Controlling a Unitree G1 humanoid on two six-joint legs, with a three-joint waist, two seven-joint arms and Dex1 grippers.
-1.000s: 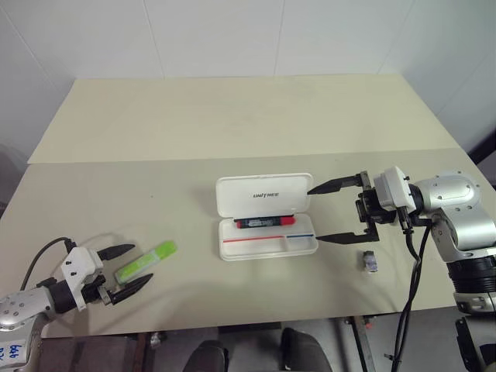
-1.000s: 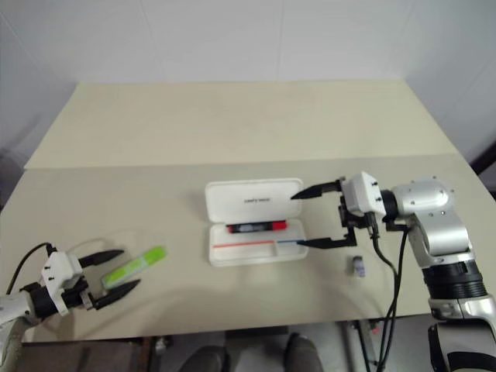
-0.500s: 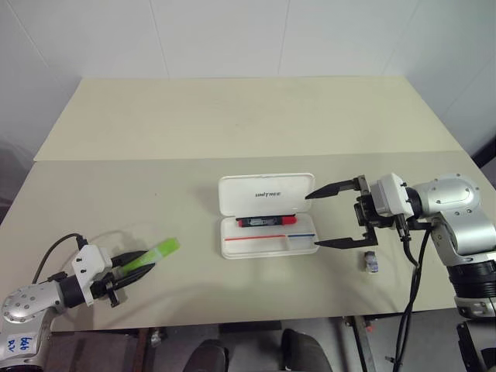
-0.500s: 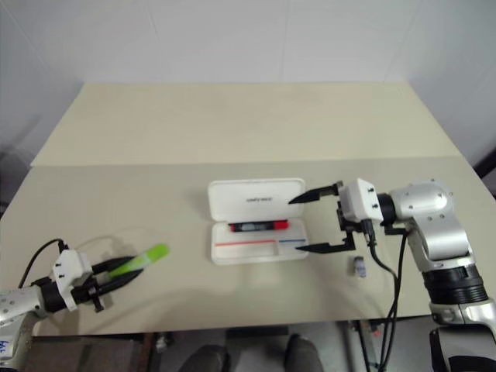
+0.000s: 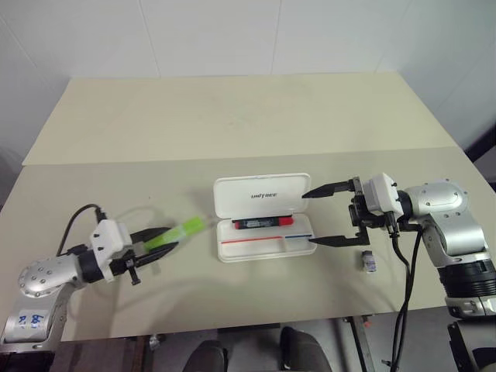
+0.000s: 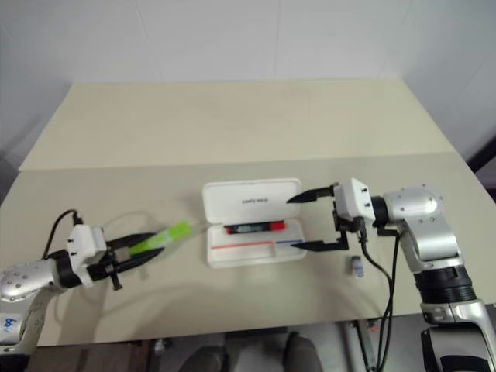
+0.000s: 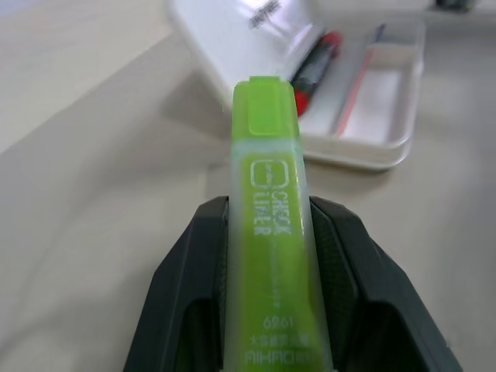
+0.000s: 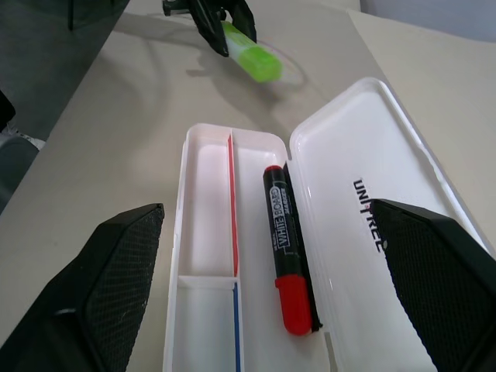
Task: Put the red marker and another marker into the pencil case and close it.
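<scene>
Both arms were silver-grey metal with rounded joint housings and white wrist blocks. Each gripper, the left gripper (image 5: 155, 244) and the right gripper (image 5: 316, 217), carried two slim black pointed fingers. Black cables looped from both wrists. Blue handwriting marked the left forearm.

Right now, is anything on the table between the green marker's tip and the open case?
No. In the left eye view, bare table separates the green marker, held in the left gripper, from the case.

Surface: I'm seeing a beige tabletop (image 5: 232, 116) | lying on it: open white plastic pencil case (image 5: 265, 217), small grey object (image 5: 370, 262)
</scene>
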